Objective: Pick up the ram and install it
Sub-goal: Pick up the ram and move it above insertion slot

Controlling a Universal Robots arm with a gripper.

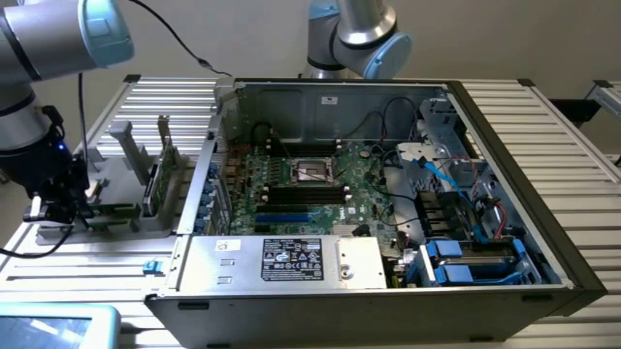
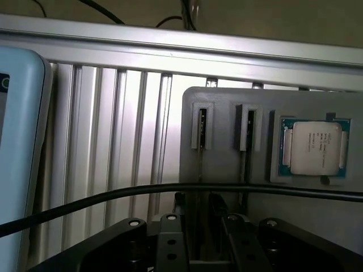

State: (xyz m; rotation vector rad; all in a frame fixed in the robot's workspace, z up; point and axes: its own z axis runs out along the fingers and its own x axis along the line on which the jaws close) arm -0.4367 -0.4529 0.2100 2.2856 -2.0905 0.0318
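The ram stands on edge in a slot of the grey holder. In the exterior view the holder lies at nine o'clock from the open computer case. The gripper hangs over the ram, its fingers spread, one on each side of the stick. A second stick and a silver processor share the holder.
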